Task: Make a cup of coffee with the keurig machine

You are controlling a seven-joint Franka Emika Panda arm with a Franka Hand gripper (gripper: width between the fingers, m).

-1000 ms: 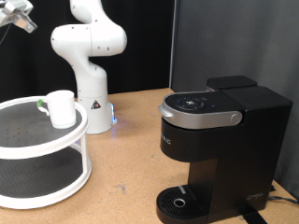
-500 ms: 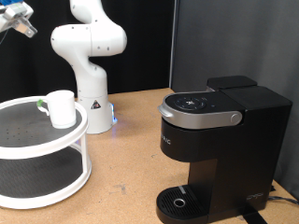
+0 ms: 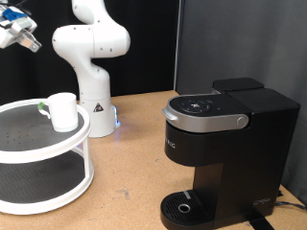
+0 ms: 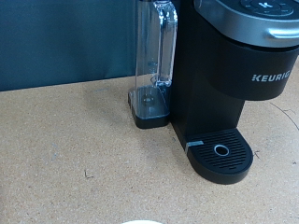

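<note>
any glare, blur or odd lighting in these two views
Exterior view: even light against a black backdrop; the gripper at the top left edge is slightly soft and partly cropped; a blue glow shows at the arm base; the cup is bright but not blown out. Wrist view: sharp, with soft highlights on the keurig machine and its clear water tank.

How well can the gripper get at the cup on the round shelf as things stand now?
Probably yes. The gripper hangs high at the exterior view's top left, above the white two-tier shelf. The cup stands upright on the upper tier with nothing over it. The keurig machine stands far to the right.
</note>
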